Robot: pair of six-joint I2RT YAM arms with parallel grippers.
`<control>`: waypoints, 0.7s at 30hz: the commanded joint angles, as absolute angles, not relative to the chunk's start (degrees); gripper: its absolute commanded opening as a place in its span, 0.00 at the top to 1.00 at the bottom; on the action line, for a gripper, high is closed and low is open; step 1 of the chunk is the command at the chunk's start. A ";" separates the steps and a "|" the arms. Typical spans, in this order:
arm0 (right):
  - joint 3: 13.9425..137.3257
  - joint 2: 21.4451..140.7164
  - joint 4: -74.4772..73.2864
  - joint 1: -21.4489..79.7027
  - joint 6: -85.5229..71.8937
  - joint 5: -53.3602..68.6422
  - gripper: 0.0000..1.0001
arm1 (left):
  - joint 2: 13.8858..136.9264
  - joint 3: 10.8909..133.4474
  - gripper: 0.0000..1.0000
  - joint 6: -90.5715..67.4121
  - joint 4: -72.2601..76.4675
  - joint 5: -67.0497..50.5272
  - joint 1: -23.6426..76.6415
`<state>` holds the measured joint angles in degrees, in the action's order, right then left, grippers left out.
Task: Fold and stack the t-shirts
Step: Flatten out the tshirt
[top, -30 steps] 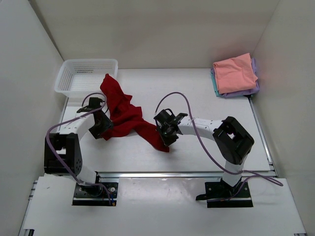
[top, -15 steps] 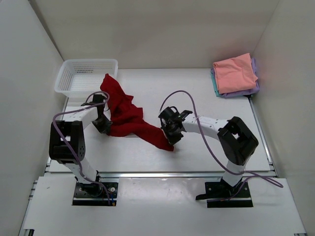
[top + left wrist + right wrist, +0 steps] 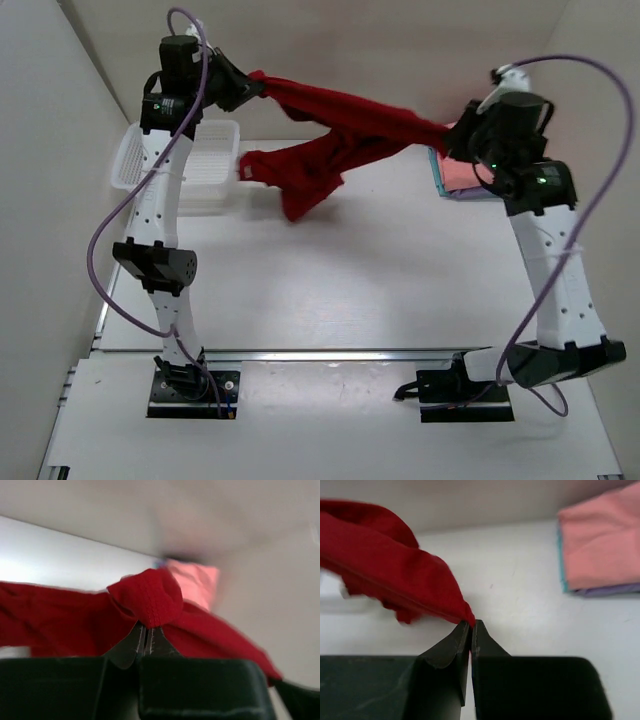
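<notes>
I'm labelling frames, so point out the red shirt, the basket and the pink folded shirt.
red shirt [image 3: 310,170], top view, hanging middle
basket [image 3: 215,160], top view, right half
pink folded shirt [image 3: 600,535], right wrist view, top face

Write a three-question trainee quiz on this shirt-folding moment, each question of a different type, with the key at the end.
1. True or false: the left gripper and the right gripper are both shut on the dark red t-shirt, holding it up off the table.
2. Which colour tops the folded stack? A teal; B salmon pink; C lavender.
3. Fill in: the white basket stands at the table's far ___ corner.
Key: 1 true; 2 B; 3 left.
</notes>
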<state>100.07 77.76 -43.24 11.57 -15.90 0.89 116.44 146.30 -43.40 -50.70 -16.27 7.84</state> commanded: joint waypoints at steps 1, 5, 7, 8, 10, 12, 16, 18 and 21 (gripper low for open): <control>108.96 75.15 -47.72 11.16 -14.07 -7.98 1.00 | 112.80 135.43 1.00 -46.58 -47.26 -28.83 10.10; 114.96 75.15 -50.01 12.75 -15.11 -10.54 1.00 | 103.97 123.91 1.00 -48.00 -36.55 -27.26 9.32; 116.63 74.62 -49.49 11.96 -15.55 -9.06 1.00 | 105.20 132.14 1.00 -45.62 -39.10 -26.46 8.88; 116.89 74.62 -49.13 10.74 -15.73 -8.18 1.00 | 106.08 135.93 1.00 -45.18 -40.59 -26.28 8.44; 118.90 74.53 -48.43 8.80 -15.74 -3.98 0.99 | 106.35 137.37 1.00 -47.62 -37.82 -29.43 6.78; 121.37 75.58 -48.78 7.57 -16.26 -0.89 1.00 | 103.72 133.01 1.00 -50.08 -32.82 -31.36 5.89; 122.88 76.46 -48.34 5.64 -17.31 4.55 1.00 | 101.77 130.25 1.00 -52.82 -27.85 -31.56 3.96; 121.39 77.25 -48.16 3.35 -18.10 9.82 1.00 | 103.52 133.14 1.00 -51.78 -30.74 -31.20 4.31; 116.91 79.18 -49.65 0.97 -18.90 15.10 1.00 | 106.08 130.01 1.00 -49.93 -34.62 -30.94 4.83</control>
<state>119.24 77.43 -50.39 2.98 -17.91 9.21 104.57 132.00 -51.05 -32.47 -31.55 4.99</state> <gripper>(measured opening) 0.009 0.035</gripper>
